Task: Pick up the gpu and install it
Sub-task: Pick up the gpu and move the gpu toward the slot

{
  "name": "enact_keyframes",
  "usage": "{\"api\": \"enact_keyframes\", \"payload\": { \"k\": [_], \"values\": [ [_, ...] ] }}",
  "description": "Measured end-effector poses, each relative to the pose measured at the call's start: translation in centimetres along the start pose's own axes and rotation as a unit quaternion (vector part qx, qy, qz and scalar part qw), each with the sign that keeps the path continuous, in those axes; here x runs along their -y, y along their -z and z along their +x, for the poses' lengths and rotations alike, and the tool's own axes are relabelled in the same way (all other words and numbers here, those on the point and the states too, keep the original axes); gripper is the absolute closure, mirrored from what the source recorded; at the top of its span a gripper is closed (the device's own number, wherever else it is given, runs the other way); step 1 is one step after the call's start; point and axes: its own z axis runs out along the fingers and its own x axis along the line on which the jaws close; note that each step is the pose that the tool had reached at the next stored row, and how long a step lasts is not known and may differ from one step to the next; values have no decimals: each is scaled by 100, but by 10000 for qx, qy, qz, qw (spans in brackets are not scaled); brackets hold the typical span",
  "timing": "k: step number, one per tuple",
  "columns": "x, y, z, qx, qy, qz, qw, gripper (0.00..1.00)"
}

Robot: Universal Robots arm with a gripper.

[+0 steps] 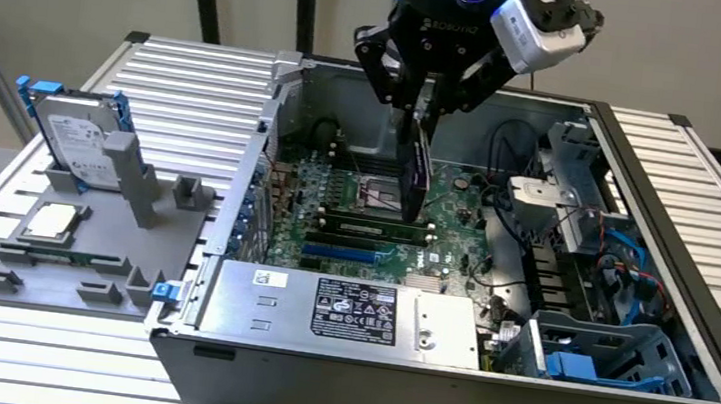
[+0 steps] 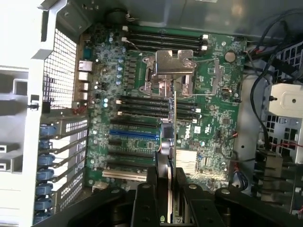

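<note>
GPU (image 1: 416, 173) is pinched edge-on in my gripper (image 1: 426, 116), hanging upright above the motherboard (image 2: 218, 118), inside the open computer case (image 2: 189, 16). Its long axis points away from my gripper, across the direction of the blue slot (image 2: 134, 134); it is not installed.

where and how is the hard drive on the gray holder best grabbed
Probably by the top edge of the hard drive, coming straight down from above, fingers pinching its broad front and back. It stands upright in the gray holder with that edge free, while its lower part sits among the holder's posts.
</note>
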Motion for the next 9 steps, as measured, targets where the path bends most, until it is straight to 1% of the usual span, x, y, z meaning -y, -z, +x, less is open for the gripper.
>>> {"api": "enact_keyframes", "payload": {
  "k": [2,5,7,9],
  "values": [
    [0,-21,0,-1,180,0,9998,100],
    [1,-54,0,-4,458,1,9990,100],
    [1,-76,0,-5,638,1,9980,100],
    [1,-98,0,-6,822,1,9966,100]
  ]
}}
